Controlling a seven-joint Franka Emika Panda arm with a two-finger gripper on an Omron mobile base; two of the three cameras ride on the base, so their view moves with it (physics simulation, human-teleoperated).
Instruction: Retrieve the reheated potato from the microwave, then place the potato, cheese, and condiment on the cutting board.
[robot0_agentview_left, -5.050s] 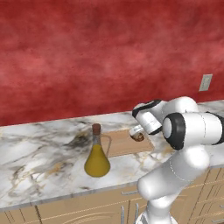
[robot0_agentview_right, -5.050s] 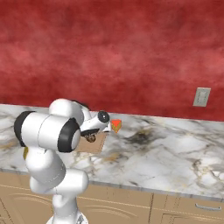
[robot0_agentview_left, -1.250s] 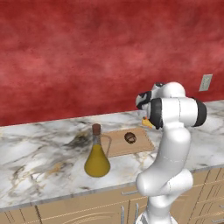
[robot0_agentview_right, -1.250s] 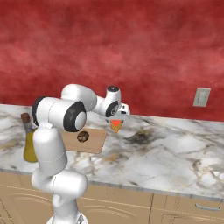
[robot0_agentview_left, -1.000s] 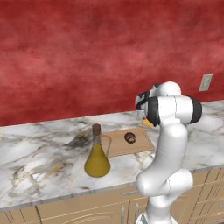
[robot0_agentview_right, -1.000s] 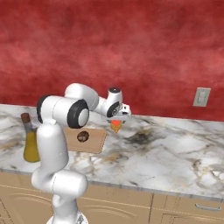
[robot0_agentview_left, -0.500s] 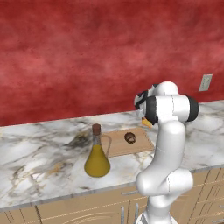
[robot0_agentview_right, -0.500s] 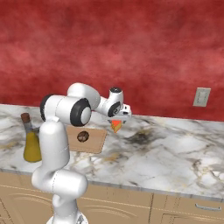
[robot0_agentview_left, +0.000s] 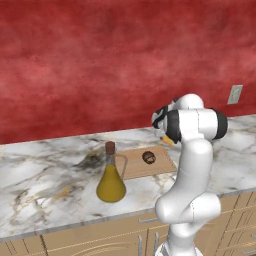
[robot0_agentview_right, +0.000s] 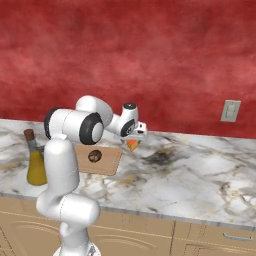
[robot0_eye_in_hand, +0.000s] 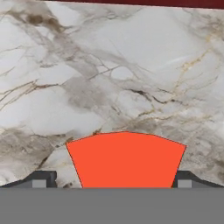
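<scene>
- Red wall behind the marble counter, with a switch plate on it; wood cabinets sit under the counter.
- White arm reaches over the counter to just past the board's far right corner.
- Board lies flat on the counter, to the right of the bottle.
- Bottle stands upright on the counter, just off the board's left edge; yellow-olive liquid, brown cork.
- Gripper hangs above the cheese with its jaws wide apart. In the hand view the two dark tips flank the red rind, one on each side; whether they touch it I cannot tell.
- Cheese sits on the counter by the board's corner, off the board.
- Potato rests on the board, toward its right half.
</scene>
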